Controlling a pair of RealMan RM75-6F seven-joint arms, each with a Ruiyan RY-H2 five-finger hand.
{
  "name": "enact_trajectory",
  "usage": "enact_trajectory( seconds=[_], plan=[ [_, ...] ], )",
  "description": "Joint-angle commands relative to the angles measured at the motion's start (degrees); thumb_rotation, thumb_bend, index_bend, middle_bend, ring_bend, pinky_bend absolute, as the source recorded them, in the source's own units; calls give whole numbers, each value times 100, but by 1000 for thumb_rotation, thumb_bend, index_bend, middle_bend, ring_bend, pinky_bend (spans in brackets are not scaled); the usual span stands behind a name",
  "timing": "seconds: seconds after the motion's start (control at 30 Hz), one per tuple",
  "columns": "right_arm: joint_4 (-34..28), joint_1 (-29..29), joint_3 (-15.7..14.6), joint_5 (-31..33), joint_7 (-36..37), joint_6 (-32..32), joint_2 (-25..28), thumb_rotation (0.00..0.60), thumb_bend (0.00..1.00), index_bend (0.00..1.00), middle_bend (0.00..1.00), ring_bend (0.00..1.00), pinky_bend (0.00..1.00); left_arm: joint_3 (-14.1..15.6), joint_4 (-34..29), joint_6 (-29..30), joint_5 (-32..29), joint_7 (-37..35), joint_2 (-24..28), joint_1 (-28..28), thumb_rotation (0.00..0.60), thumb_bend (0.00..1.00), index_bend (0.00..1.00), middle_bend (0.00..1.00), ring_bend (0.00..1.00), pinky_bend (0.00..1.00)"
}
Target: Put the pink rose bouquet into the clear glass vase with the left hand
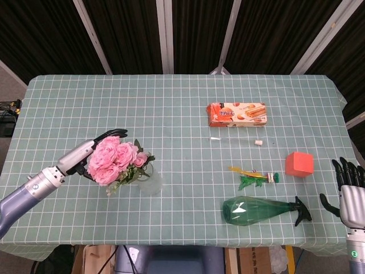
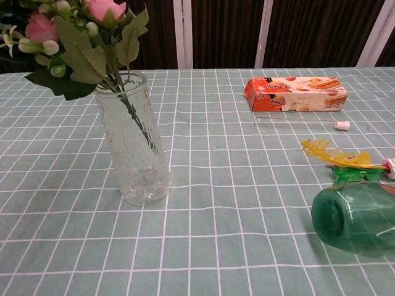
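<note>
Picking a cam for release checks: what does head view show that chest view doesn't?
Head view only: the left hand at the pink rose bouquet, the idle right hand, the red cube, and the spray bottle's black nozzle. Chest view only: the stems reaching down inside the clear glass vase. Both: bouquet, vase, snack box, feather toy, green bottle body.

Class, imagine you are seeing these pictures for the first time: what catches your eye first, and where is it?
The pink rose bouquet stands out, its stems down in the clear glass vase near the table's front left, with the left hand beside the blooms. To the right lie a green spray bottle and an orange cube.
</note>
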Motion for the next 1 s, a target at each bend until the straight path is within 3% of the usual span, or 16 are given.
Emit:
enact_trajectory(
  seconds=[0.03, 0.17, 0.33, 0.5, 0.7, 0.83, 0.9, 1.0],
  plan=[
    [-3, 5, -3, 1, -6, -13, -5, 600, 313, 72, 27, 10, 0, 16, -596, -46, -205, 1729, 743, 238, 600, 66, 99, 13, 0, 37],
    [-4, 17, -8, 0, -2, -45, -9, 600, 313, 72, 27, 10, 0, -1, -1132, 31, -705, 3443, 1159, 613, 600, 66, 92, 13, 0, 38],
    [14, 39, -7, 6, 69, -104, -5, 600, 313, 79, 27, 10, 0, -100, -1494, 120, -1316, 4967, 1036, 887, 600, 66, 100, 45, 0, 43],
    [19, 60, -10, -16, 62, -123, -25, 600, 313, 81, 27, 10, 0, -353, -1353, 270, -1564, 5460, 347, 892, 600, 66, 119, 75, 0, 68],
    [48, 79, 2, 36, 105, -188, -26, 600, 313, 81, 27, 10, 0, -437, -1121, 483, -1547, 5967, -174, 978, 600, 66, 118, 71, 0, 64],
    [69, 79, 0, 36, 160, -203, -8, 600, 313, 81, 27, 10, 0, -404, -847, 1129, -1445, 6626, -372, 1335, 600, 66, 118, 68, 0, 54],
    [98, 84, -19, 1, 183, -217, -2, 600, 313, 82, 27, 10, 0, -325, -516, 1960, -1382, 7430, -644, 1833, 600, 66, 118, 65, 0, 52],
    [131, 90, -48, -94, 220, -200, -3, 600, 313, 82, 27, 10, 0, -253, -150, 2689, -1348, 7898, -1038, 2320, 600, 66, 118, 64, 0, 50]
  ],
)
